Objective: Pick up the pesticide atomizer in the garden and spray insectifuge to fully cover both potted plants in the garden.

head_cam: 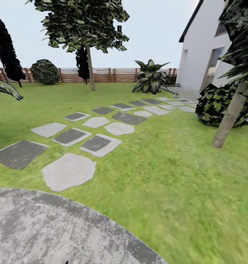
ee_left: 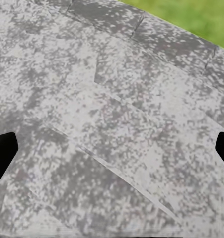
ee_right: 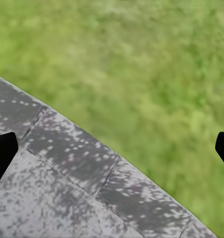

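One potted plant point(head_cam: 150, 77), a rosette of broad pointed pale-speckled leaves, stands far across the lawn near the house corner. The pesticide atomizer is out of view. In the left wrist view my left gripper point(ee_left: 112, 151) is open, its dark fingertips point(ee_left: 2, 153) at the frame's sides, over the grey mottled patio point(ee_left: 116, 99). My right gripper point(ee_right: 112, 148) is open too, with nothing between its fingertips point(ee_right: 2, 153). It hangs over the patio rim point(ee_right: 67, 158) where it meets the grass.
Stepping stones point(head_cam: 98, 128) run from the round patio point(head_cam: 47, 227) across the lawn toward the white house point(head_cam: 200, 55). A leaning trunk point(head_cam: 230, 117) and a dark bush point(head_cam: 215, 104) stand at the right. A tree point(head_cam: 89, 66), another bush point(head_cam: 45, 71) and a slatted fence point(head_cam: 102, 75) line the back.
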Motion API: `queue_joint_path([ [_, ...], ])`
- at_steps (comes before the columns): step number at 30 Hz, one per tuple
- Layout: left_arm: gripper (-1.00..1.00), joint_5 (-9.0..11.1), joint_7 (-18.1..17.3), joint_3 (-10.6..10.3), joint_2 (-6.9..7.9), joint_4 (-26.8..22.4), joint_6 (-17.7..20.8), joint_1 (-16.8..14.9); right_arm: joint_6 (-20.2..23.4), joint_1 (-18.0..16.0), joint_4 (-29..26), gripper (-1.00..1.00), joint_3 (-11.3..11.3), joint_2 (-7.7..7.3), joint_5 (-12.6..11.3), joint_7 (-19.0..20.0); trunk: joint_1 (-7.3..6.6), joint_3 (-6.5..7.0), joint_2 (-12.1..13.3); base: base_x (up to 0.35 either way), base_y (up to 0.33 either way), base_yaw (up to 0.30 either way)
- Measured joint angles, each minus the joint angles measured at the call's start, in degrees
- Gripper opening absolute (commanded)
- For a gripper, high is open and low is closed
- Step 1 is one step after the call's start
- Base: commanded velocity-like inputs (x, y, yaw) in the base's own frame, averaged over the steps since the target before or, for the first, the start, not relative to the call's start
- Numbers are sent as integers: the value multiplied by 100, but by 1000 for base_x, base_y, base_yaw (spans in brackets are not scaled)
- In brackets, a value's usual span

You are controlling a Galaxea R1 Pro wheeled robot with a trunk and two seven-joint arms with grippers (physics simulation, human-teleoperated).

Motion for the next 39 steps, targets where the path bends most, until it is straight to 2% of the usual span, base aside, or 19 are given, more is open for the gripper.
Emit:
queue_joint_path([
  [39,100,0,-20,24,-7,0,-2,0,0,0,-11,100,-2,1,-4,-9,857,-820,-1564,0,0,273],
])
